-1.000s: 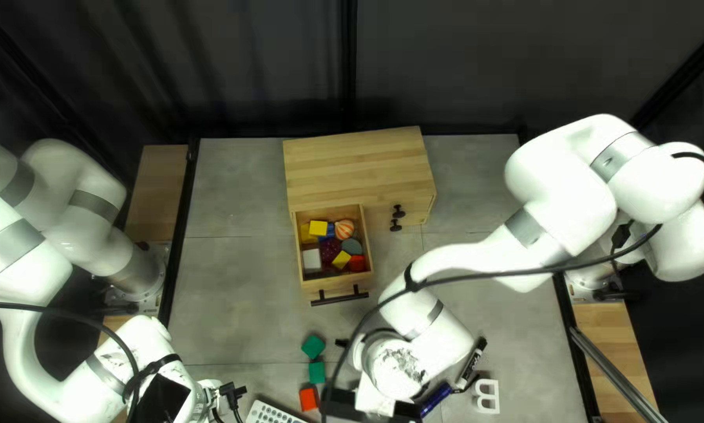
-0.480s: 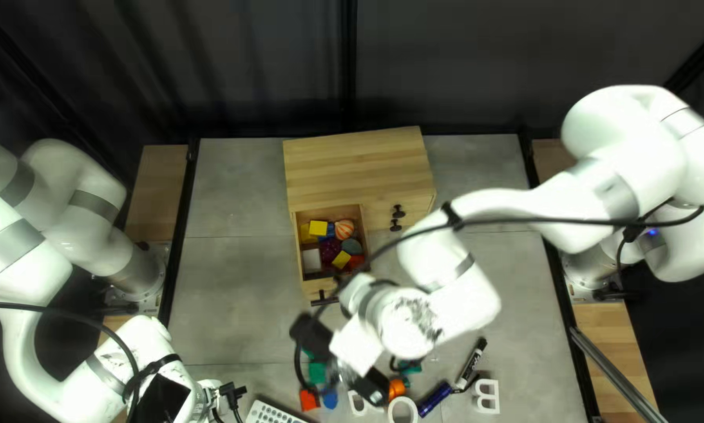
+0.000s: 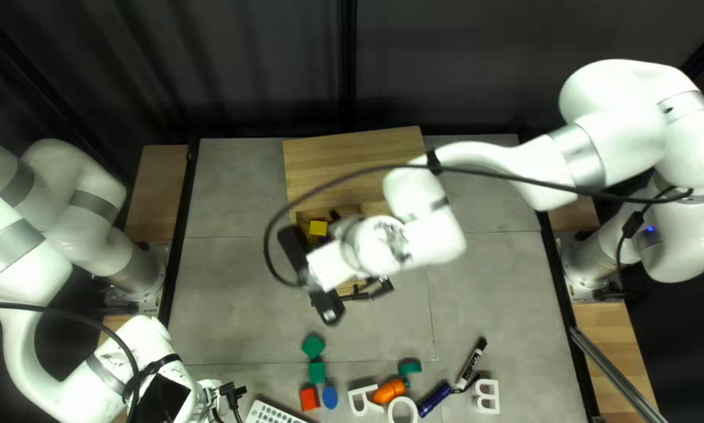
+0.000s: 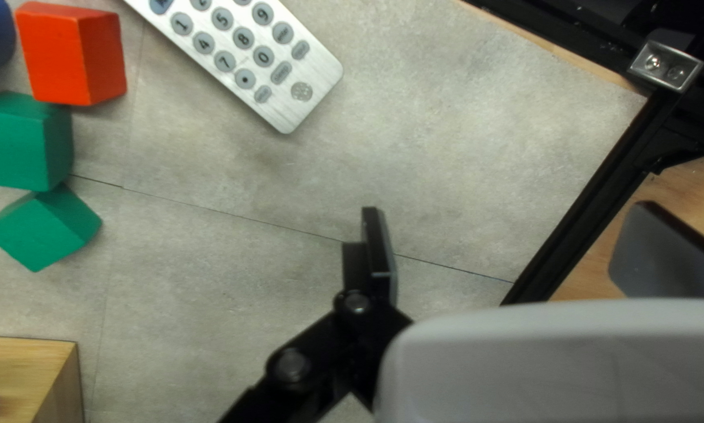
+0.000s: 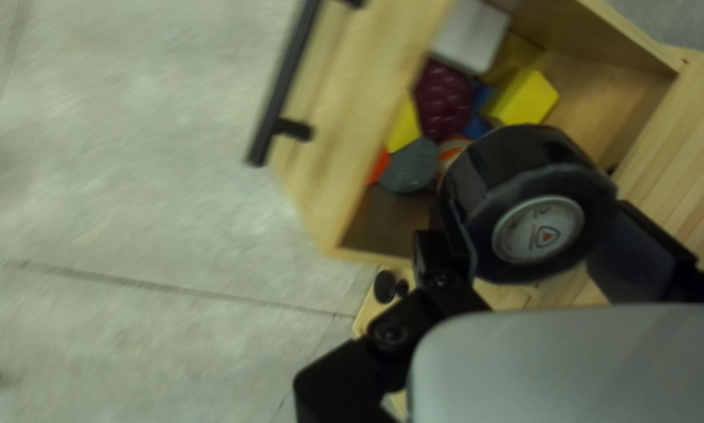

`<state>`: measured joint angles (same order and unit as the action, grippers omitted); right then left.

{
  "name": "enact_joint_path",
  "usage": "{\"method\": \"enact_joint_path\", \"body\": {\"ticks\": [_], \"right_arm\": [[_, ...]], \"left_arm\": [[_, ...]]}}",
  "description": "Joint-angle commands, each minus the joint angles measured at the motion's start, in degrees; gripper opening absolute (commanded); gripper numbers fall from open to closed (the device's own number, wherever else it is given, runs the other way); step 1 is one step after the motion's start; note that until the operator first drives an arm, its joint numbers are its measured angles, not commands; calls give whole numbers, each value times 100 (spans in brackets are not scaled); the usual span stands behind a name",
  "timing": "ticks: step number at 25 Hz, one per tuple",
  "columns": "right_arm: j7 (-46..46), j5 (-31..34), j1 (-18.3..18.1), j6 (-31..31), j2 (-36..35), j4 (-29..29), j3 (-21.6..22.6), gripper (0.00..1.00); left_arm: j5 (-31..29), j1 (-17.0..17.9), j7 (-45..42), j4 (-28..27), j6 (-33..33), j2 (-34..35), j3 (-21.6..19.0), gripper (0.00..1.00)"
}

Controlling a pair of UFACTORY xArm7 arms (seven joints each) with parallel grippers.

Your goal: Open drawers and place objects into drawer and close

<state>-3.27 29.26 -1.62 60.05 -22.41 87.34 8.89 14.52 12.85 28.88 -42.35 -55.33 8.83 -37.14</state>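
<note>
Roughly midway | grips black cylinder (image 5: 524, 180) by part-filled open drawer (image 5: 352, 117) with right gripper (image 5: 524, 235) spread | holds left gripper (image 4: 512, 235) wide, empty | must load blocks (image 4: 23, 149), close

A dark curtain (image 3: 234, 70) hangs in soft folds behind the worktop (image 3: 234, 305), with a black upright post (image 3: 349, 70) at its middle. The worktop is mottled grey, crossed by thin dark seams (image 3: 242, 364). Black rails (image 3: 177, 258) edge both sides, with pale wooden strips (image 3: 157, 184) outside them. A metal bar (image 3: 618, 376) slants over the right-hand strip. Even light leaves the curtain in gloom.
</note>
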Motion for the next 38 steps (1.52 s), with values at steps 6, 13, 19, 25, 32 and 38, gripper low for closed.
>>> {"method": "enact_joint_path", "body": {"ticks": [6, 13, 19, 25, 32, 38], "right_arm": [[523, -245, 254, 335, 422, -263, 185, 100], [1860, -752, 814, 1200, 749, -563, 539, 100], [3126, -1384, 1150, 1386, 555, -734, 757, 100], [3757, -1536, 1333, 734, 519, -1290, 873, 100], [4017, -1348, 1429, -24, 388, -1695, 867, 100], [4210, -944, 1573, -714, 398, -2161, 861, 100]], "left_arm": [[0, 0, 0, 0, 0, 0, 0, 100], [0, 0, 0, 0, 0, 0, 0, 100], [0, 0, 0, 0, 0, 0, 0, 100], [0, 0, 0, 0, 0, 0, 0, 100], [0, 0, 0, 0, 0, 0, 0, 100], [0, 0, 0, 0, 0, 0, 0, 100]]}}
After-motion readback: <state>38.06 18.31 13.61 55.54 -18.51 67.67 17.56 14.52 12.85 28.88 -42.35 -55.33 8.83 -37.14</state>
